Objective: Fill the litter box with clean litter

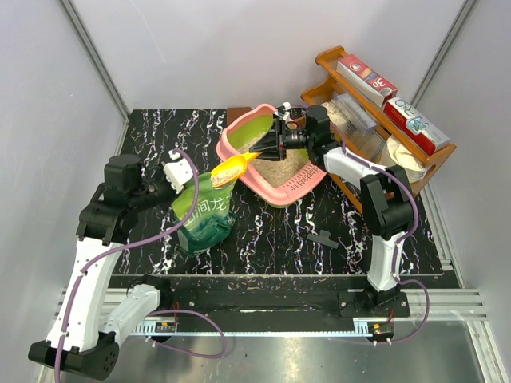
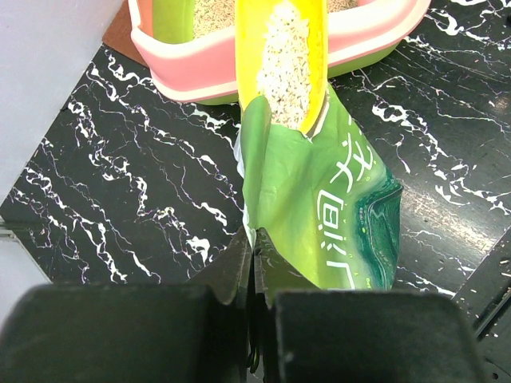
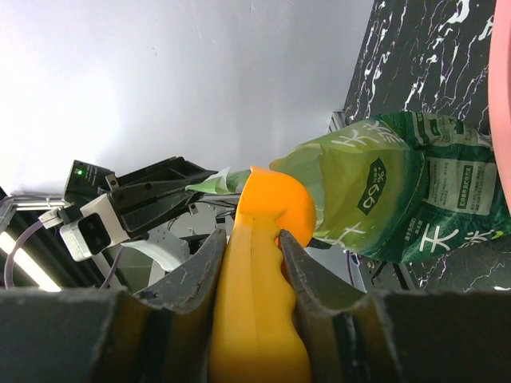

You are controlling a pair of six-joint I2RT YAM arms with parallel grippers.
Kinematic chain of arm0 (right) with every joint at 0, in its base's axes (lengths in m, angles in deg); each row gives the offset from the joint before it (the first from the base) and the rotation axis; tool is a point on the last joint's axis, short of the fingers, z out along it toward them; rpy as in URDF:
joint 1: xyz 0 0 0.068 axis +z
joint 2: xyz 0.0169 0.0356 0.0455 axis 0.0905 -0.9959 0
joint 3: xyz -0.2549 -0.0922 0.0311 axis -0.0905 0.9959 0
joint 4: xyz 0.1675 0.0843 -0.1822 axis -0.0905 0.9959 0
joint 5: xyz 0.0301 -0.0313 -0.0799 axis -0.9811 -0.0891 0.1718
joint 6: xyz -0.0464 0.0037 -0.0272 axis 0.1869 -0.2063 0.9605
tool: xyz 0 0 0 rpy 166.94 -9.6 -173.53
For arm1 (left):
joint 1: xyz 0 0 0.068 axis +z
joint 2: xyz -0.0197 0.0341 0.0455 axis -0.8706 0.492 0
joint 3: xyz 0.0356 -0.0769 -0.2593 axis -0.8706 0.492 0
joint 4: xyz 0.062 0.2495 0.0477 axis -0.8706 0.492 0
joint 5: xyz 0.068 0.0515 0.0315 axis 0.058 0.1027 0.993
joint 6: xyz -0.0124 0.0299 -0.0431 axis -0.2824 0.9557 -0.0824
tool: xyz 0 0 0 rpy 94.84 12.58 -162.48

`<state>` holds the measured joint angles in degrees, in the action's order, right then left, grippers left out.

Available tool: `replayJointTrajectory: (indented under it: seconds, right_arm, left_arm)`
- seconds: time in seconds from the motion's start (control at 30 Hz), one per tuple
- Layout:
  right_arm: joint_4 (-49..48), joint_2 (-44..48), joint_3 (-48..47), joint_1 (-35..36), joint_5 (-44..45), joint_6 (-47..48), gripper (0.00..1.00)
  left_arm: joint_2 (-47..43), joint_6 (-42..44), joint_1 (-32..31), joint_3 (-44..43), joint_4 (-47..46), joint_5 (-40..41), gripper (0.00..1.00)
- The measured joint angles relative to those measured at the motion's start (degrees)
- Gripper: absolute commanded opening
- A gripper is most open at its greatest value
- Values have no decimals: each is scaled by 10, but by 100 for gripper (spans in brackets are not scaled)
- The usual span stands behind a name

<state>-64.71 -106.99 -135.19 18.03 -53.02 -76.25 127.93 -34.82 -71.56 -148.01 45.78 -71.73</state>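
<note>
Green bag (image 1: 204,215) beside litter box (image 1: 271,191)

The table (image 1: 279,231) has a black, white-veined marble-look top, smooth and glossy enough to catch the light. The litter box (image 1: 275,191) is smooth moulded plastic with a soft sheen, pink outside and lime green inside. The litter (image 1: 287,169) in it is beige, fine, grainy and matt. The scoop (image 2: 247,48) is glossy yellow-orange plastic. The bag (image 1: 204,215) is shiny green plastic film, creased and crinkled. At the far right corner, the rack (image 1: 327,57) is brown wood with a satin finish. The left gripper (image 2: 254,255) and right gripper (image 3: 251,239) have matt black plastic fingers. A rail (image 1: 455,302) along the near edge is brushed silver metal.
</note>
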Motion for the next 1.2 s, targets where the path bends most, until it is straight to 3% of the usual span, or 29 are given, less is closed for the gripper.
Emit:
replayJointTrajectory:
  seconds: [0.23, 0.7, 1.2]
  right_arm:
    - [6, 3, 12, -12, -15, 5, 0]
    - [-57, -34, 38, -33, -54, -71, 0]
    - [-64, -37, 27, -84, -34, -83, 0]
  left_arm:
    - [0, 0, 0, 0, 0, 4, 0]
    - [13, 0, 0, -14, 10, 4, 0]
    - [16, 0, 0, -16, 13, 6, 0]
